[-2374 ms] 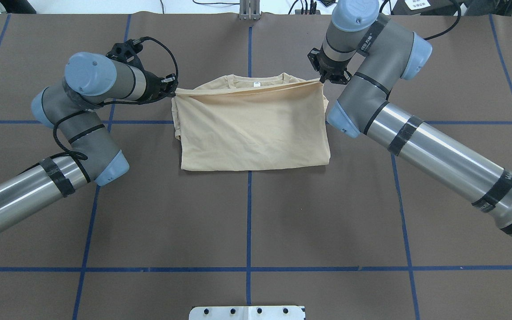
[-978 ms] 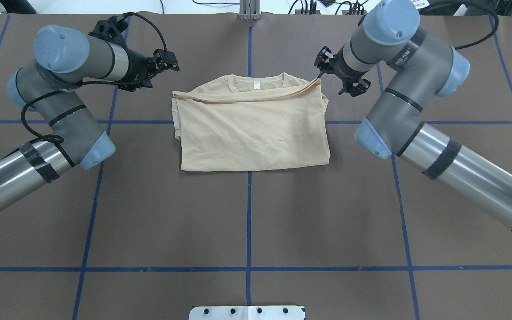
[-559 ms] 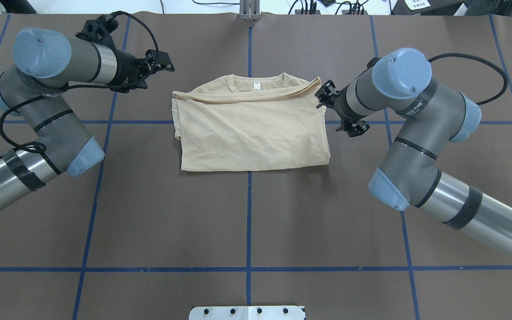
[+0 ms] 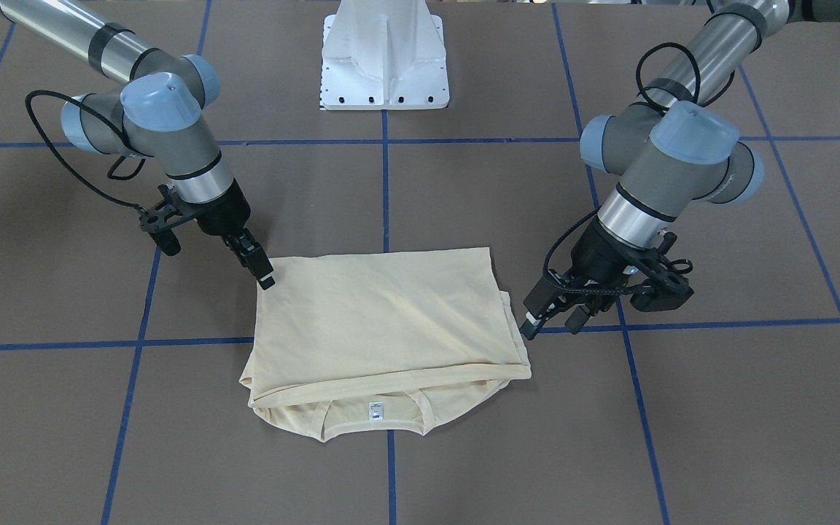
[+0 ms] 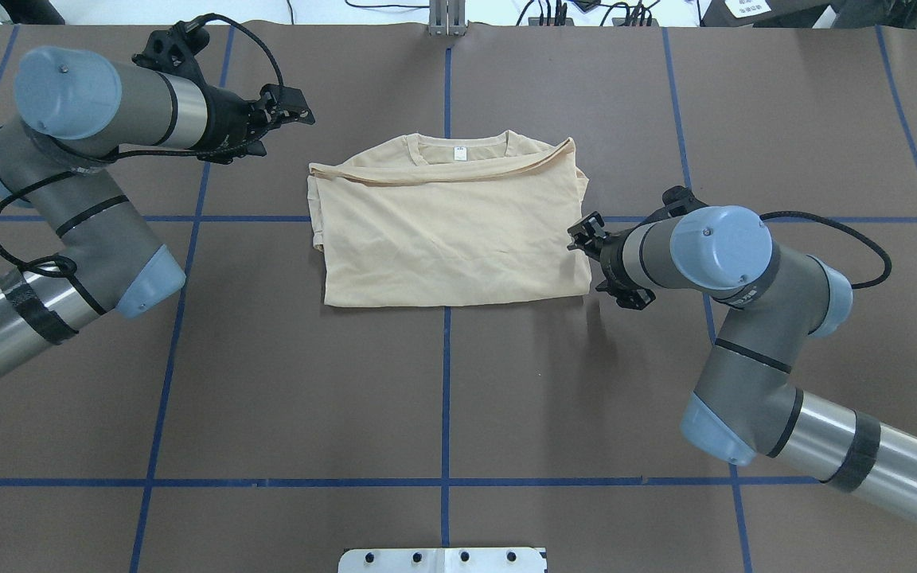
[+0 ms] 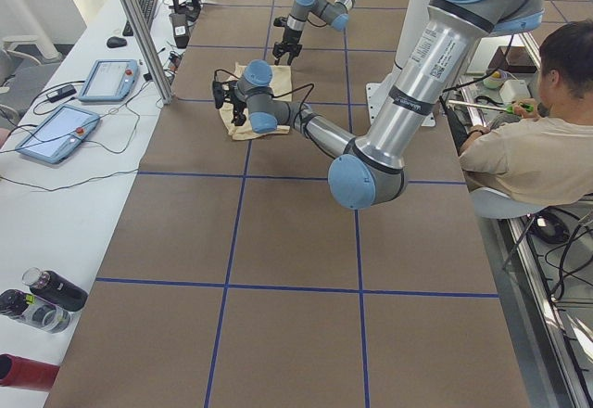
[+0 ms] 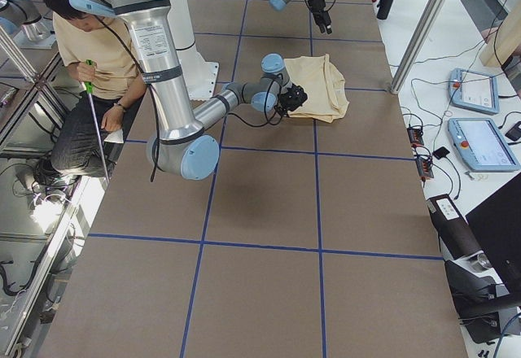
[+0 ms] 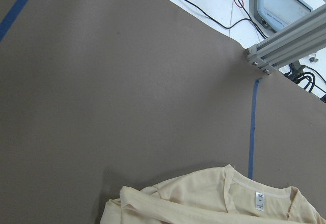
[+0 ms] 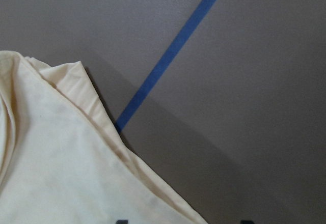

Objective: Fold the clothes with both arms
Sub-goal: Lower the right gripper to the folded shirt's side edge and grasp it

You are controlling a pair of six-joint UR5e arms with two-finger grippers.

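Note:
The cream-yellow shirt (image 5: 450,231) lies folded into a rectangle at the table's middle, neck and white label (image 5: 461,150) on the far side. Its print is hidden. My left gripper (image 5: 299,107) is open and empty, off the shirt's far left corner; the front view (image 4: 547,321) shows it beside the shirt (image 4: 383,321). My right gripper (image 5: 584,237) is open and empty at the shirt's right edge, near its corner in the front view (image 4: 263,275). The right wrist view shows the shirt's edge (image 9: 61,158) just ahead of the spread fingertips (image 9: 122,221).
Blue tape lines (image 5: 446,382) grid the brown table. The white pedestal base (image 4: 385,58) stands on the robot's side. An aluminium post (image 5: 446,16) stands at the far edge. A seated operator (image 6: 528,148) and tablets (image 6: 56,130) are beside the table.
Both grippers have let go of the shirt's top layer at the far corners. The left has risen straight up. The right has moved along the shirt's right edge toward the robot.

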